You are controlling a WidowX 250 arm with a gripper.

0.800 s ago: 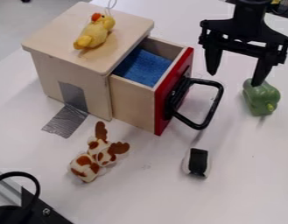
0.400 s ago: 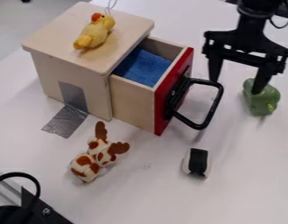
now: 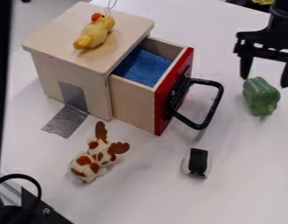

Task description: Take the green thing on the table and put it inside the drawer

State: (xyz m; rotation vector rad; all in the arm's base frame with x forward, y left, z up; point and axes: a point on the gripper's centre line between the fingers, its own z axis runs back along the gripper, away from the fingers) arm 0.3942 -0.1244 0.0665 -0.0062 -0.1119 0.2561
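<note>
The end effector (image 3: 265,82), spread wide and empty, is placed near the green bell pepper (image 3: 261,97), presumably for grasping; the drawer (image 3: 133,101) is set open, apparently for deposit.

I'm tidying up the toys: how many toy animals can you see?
2: a yellow duck on top of the wooden box, and a brown-and-white one on the table. More may be hidden in the drawer.

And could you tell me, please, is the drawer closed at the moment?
No, the drawer stands pulled out from the wooden box, with the blue cloth inside it visible.
</note>
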